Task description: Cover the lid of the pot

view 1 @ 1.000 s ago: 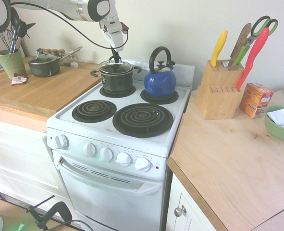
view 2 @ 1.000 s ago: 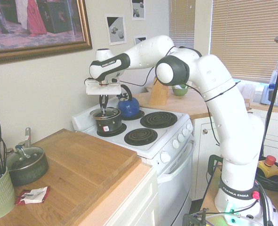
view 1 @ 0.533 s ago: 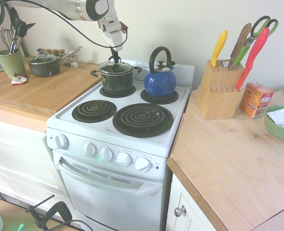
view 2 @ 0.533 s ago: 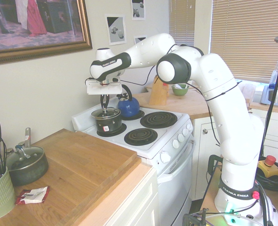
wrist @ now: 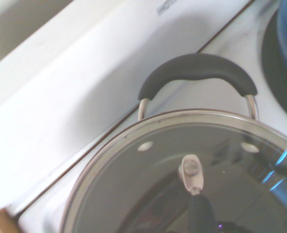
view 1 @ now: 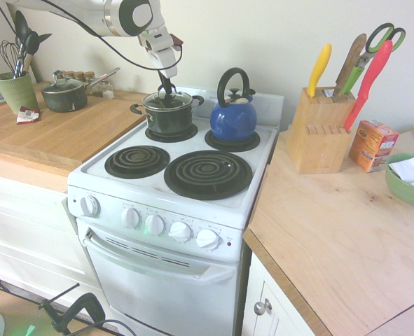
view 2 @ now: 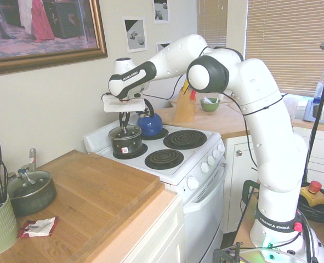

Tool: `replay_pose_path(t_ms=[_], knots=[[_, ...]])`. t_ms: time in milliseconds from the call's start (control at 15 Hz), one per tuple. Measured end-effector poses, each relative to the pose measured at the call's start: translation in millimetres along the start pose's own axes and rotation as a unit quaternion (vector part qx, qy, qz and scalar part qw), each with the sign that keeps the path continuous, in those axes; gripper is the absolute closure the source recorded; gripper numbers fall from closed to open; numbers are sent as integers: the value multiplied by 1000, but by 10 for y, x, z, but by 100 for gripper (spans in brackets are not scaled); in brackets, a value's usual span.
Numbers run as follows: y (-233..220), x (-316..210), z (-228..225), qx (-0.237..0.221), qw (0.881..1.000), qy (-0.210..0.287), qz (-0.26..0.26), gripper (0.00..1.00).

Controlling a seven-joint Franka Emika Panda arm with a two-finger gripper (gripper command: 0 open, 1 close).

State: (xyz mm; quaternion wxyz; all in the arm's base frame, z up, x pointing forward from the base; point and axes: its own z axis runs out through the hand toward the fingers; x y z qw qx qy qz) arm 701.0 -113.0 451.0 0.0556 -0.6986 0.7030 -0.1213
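Observation:
The dark pot [view 1: 169,117] with two side loop handles stands on the stove's back-left burner, seen also as pot [view 2: 125,143]. The clear glass lid [view 1: 167,100] with its metal rim rests level on the pot's mouth. My gripper [view 1: 166,85] comes straight down over the centre and is shut on the lid's small black knob. From the other side the gripper [view 2: 123,121] stands just above the lid [view 2: 124,131]. The wrist view looks through the lid [wrist: 148,184] into the pot, with one black pot handle [wrist: 196,73] beyond the rim.
A blue kettle [view 1: 233,115] sits on the back-right burner, close beside the pot. The two front burners [view 1: 207,173] are bare. A saucepan [view 1: 64,94] and a utensil cup [view 1: 15,91] stand on the left counter. A knife block [view 1: 322,129] and a green bowl [view 1: 408,178] are on the right counter.
My gripper has moved slightly with the lid, which sat on the pot before and still sits on its rim. The pot has turned a little.

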Motion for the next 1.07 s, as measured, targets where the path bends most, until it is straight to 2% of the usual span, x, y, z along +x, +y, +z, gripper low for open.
replay_pose_path(t_ms=[67,800,933,1067], knots=[[-3,-20,-3,0,1000,3,-3,0],[70,-171,-63,-7,1000,-2,-5,0],[154,-191,-159,-6,1000,-5,-3,0],[260,-255,-446,7,1000,-10,-8,0]])
